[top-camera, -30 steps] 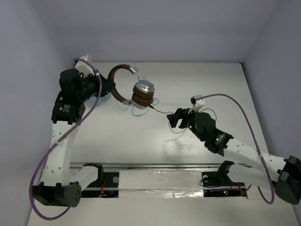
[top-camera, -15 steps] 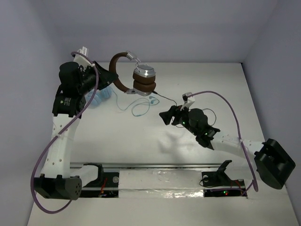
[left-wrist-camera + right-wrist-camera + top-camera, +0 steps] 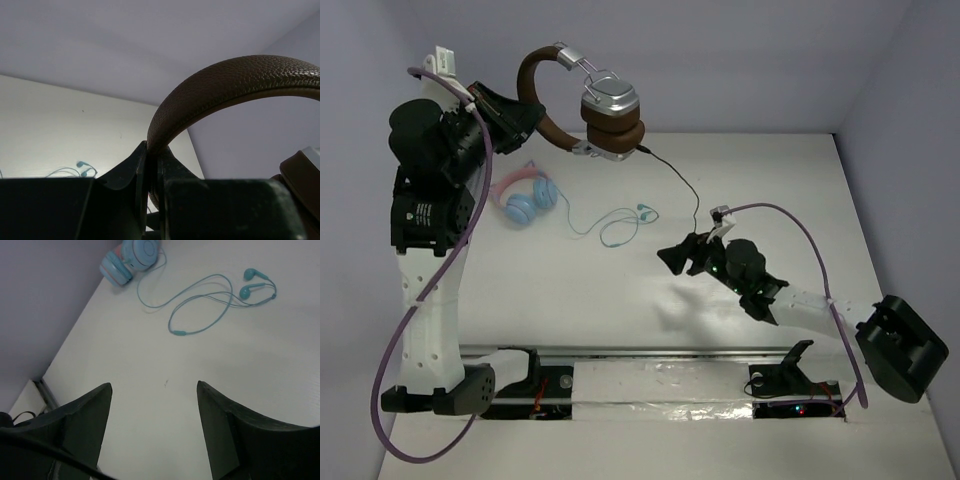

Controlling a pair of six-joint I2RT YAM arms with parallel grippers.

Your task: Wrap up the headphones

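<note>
As the left gripper (image 3: 152, 150) is clamped on the brown headband (image 3: 225, 85), the headphones (image 3: 610, 110) hang high above the far left part of the table (image 3: 620, 320), with the two cups (image 3: 611, 97) stacked together to the right of the band. The right gripper (image 3: 152, 386) stands wide apart, low over the table, with nothing between its fingers. The thin black cable (image 3: 675, 175) drops from the lower cup toward it. Whether the cable touches that gripper I cannot tell.

The band looks like a stiff arch with a grained, leather-like cover, so I expect it gives good friction and is the safe place to hold. The cups are smooth silver and probably slippery, their pads are soft, and the thin hinges seem fragile. The cable is light and limp. I think it is best pinched gently some way along its length and never pulled hard at the cup.

Farther out, the pink-and-blue cat-ear set (image 3: 525, 200) and the teal earbuds (image 3: 620, 225) lie on the matte white table.
</note>
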